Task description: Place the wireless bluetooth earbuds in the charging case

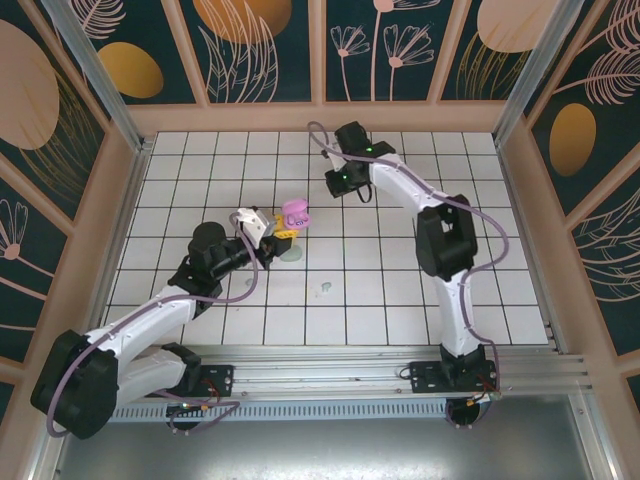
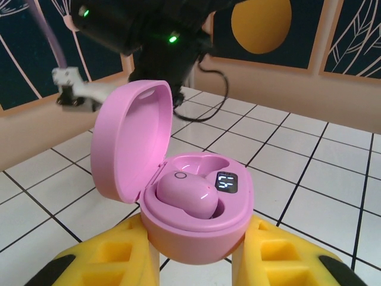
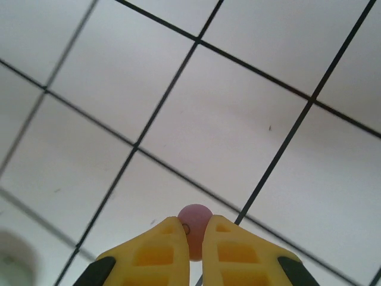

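A pink charging case (image 2: 199, 226) with its lid (image 2: 128, 140) open sits between the yellow fingers (image 2: 107, 256) of my left gripper (image 2: 198, 241), which is shut on its base. One pale purple earbud (image 2: 186, 193) lies seated in the case beside a lit display (image 2: 227, 182). From above, the case (image 1: 294, 213) is held well above the tiles, left of centre. Further back, my right gripper (image 1: 335, 182) points down at the tiles. It (image 3: 195, 231) is shut on another pale purple earbud (image 3: 194, 215), pinched at the fingertips above the white tiles.
A tiny mint green nub (image 1: 325, 289) lies on a tile near the middle. A pale round object (image 1: 290, 254) sits just below the left gripper. The right arm (image 2: 149, 30) looms behind the case. Wooden walls (image 1: 320, 118) enclose the tiled floor.
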`<control>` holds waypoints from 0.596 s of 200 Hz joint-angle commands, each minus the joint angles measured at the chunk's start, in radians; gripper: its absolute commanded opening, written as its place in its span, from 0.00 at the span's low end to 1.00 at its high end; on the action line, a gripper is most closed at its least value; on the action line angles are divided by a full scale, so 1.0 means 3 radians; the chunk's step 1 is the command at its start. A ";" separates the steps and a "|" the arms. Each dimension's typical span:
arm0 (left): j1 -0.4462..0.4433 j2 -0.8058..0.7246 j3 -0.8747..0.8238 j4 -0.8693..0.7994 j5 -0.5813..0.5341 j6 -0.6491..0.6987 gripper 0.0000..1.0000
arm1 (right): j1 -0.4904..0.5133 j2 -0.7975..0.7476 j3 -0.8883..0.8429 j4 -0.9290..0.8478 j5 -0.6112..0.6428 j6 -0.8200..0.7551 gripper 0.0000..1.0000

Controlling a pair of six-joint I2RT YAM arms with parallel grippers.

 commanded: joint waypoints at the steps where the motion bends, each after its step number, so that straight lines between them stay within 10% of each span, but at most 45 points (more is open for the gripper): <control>1: -0.0010 -0.0098 0.0171 -0.0085 0.0081 0.0083 0.00 | -0.0002 -0.0509 -0.0451 0.0321 -0.0401 0.0205 0.06; 119: -0.0008 0.0102 0.0359 0.0133 0.0389 -0.0291 0.00 | -0.0002 -0.2600 -0.1855 0.0202 -0.0884 0.0825 0.07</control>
